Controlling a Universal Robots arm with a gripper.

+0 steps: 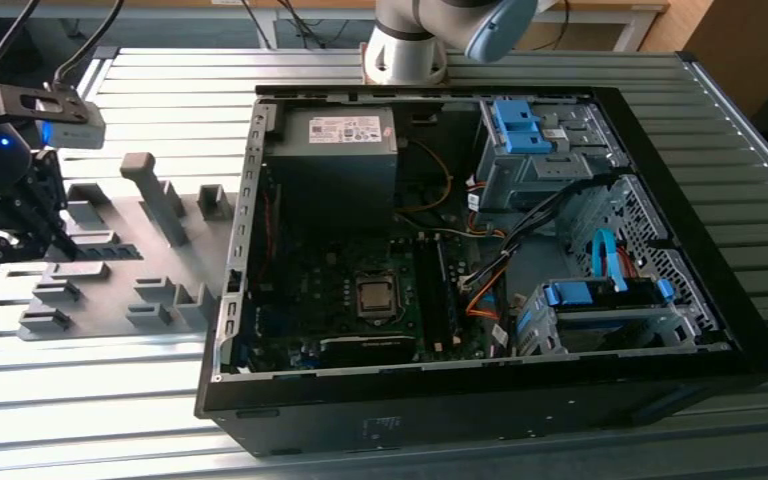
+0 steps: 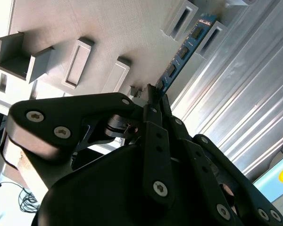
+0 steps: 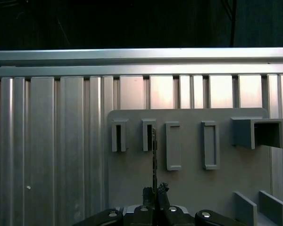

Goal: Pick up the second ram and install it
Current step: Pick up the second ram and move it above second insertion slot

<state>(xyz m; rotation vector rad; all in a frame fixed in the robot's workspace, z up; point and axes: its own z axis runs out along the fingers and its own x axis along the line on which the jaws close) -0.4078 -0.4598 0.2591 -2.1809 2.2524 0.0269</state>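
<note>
While the second ram [image 2: 181, 52] is in the air above the grey fixture plate [image 2: 108, 28], the gripper [image 3: 154, 192] pinches its end; jaws nearly together.

The second ram [image 2: 184, 49] is a slim blue-green board strip with a row of dark chips. It is held in the air over the grey fixture plate [image 3: 188, 188] at the exterior view's left, its near end pinched in the gripper [image 2: 153, 92].

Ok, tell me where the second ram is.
At the exterior view's left, the second ram is held above the grey fixture plate beside the computer case, one end at the claw.
</note>
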